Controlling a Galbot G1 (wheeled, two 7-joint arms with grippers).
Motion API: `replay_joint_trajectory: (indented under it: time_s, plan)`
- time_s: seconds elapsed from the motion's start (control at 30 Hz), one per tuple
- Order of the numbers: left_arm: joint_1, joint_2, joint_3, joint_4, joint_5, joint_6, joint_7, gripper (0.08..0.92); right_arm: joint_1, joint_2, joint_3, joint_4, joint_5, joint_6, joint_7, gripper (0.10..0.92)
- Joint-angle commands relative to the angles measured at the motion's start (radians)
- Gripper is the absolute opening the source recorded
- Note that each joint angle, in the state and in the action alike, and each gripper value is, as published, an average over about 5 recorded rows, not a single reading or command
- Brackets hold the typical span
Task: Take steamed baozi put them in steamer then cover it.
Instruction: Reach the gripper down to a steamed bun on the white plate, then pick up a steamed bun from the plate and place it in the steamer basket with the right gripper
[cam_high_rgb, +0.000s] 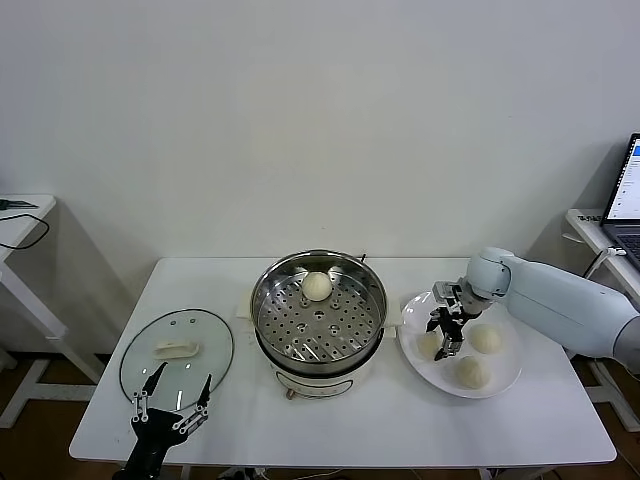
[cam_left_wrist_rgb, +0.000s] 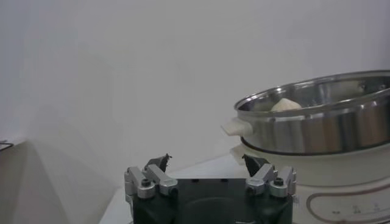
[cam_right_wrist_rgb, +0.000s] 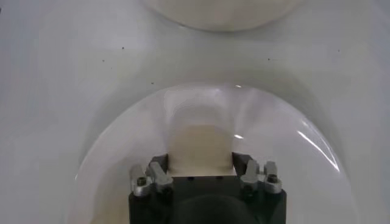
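White wall backs a white counter (cam_high_rgb: 350, 420) that carries all the items under inspection.

Steamer (cam_high_rgb: 319, 312): stands at the middle of the counter, uncovered, perforated tray exposed. One baozi (cam_high_rgb: 317, 286) lies on the tray toward the far rim. The left wrist view shows the top of that bun (cam_left_wrist_rgb: 286, 105) above the steel rim of the pot (cam_left_wrist_rgb: 317, 122).

Cover (cam_high_rgb: 177, 357): lies flat on the counter to the robot's left of the steamer, apart from it, white handle facing up.

White plate (cam_high_rgb: 500, 385): sits on the counter to the robot's right of the steamer, just beside it. Three buns rest on it: one at the far right (cam_high_rgb: 486, 339), one at the near edge (cam_high_rgb: 471, 372), and one on the side nearest the steamer (cam_high_rgb: 430, 344).

Right gripper (cam_high_rgb: 449, 340): lowered over the plate, its fingers straddling the bun nearest the steamer. The right wrist view shows that bun (cam_right_wrist_rgb: 201, 146) between the fingers (cam_right_wrist_rgb: 159, 167), which have drawn in against its sides; grasping the bun, which remains down on the plate (cam_right_wrist_rgb: 61, 91). The edge of another bun shows beside the gripper.

Left gripper (cam_high_rgb: 172, 400): parked at the near edge of the counter, above the near rim of the cover, fingers spread wide and holding nothing. The left wrist view confirms the released state (cam_left_wrist_rgb: 207, 167).
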Motion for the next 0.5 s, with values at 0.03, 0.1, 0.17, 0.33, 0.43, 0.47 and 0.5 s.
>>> replay_joint_trajectory:
  time_s: [0.03, 0.1, 0.17, 0.33, 0.43, 0.47, 0.5]
  plan:
    - [0.000, 0.006, -0.001, -0.003, 0.000, -0.002, 0.000, 0.823, 0.180, -0.006, -0.006, 0.050, -0.017, 0.026, -0.106, 0.681]
    - [-0.001, 0.009, -0.001, -0.003, 0.000, -0.004, 0.000, 0.823, 0.286, 0.015, -0.042, 0.056, 0.009, 0.038, -0.164, 0.675]
    - [-0.001, 0.012, -0.001, -0.004, 0.000, -0.005, 0.000, 0.823, 0.399, 0.049, -0.093, 0.065, 0.053, 0.045, -0.214, 0.672]
    - [-0.001, 0.017, 0.005, -0.006, 0.000, -0.008, 0.000, 0.823, 0.594, 0.169, -0.180, 0.083, 0.158, 0.042, -0.274, 0.670]
    - [-0.002, 0.022, 0.010, -0.005, -0.001, -0.011, 0.000, 0.823, 0.654, 0.257, -0.213, 0.090, 0.216, 0.029, -0.280, 0.669]
    - [-0.003, 0.022, 0.011, -0.005, -0.001, -0.011, -0.001, 0.823, 0.667, 0.287, -0.225, 0.094, 0.238, 0.021, -0.277, 0.668]
    - [-0.004, 0.023, 0.012, -0.006, -0.001, -0.011, -0.001, 0.823, 0.677, 0.317, -0.236, 0.098, 0.261, 0.013, -0.271, 0.668]
